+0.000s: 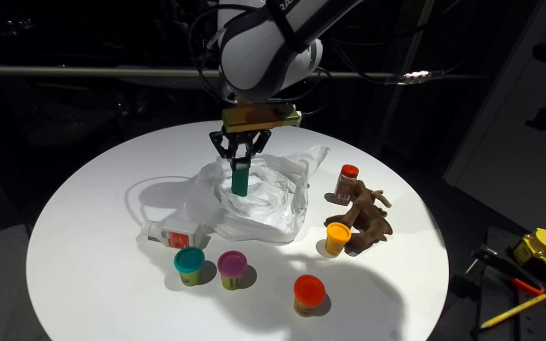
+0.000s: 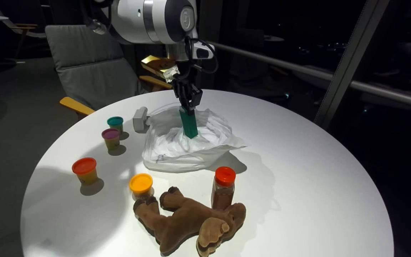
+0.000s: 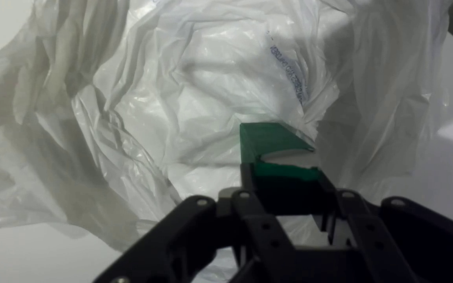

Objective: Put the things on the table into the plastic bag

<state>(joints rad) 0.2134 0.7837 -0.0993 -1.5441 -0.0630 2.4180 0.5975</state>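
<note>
My gripper [image 1: 241, 163] is shut on a green box [image 1: 240, 184], held upright in the mouth of the white plastic bag [image 1: 263, 227]. In the wrist view the box [image 3: 273, 137] is between the fingers; whether its lower end touches the bag cannot be told. On the table lie a white bottle with a red label [image 1: 180, 235] and a brown plush moose [image 2: 187, 223]. Tubs with a teal lid [image 1: 189, 263], purple lid [image 1: 232, 267], red lid [image 1: 308, 293] and orange lid [image 1: 337, 239] stand there. A red-capped jar [image 2: 223, 191] stands beside the moose.
The round white table [image 1: 88, 189] bears everything. The bottle and the teal and purple tubs stand close together beside the bag. The orange tub, moose and jar form another cluster. A grey chair [image 2: 87, 64] stands behind the table's edge.
</note>
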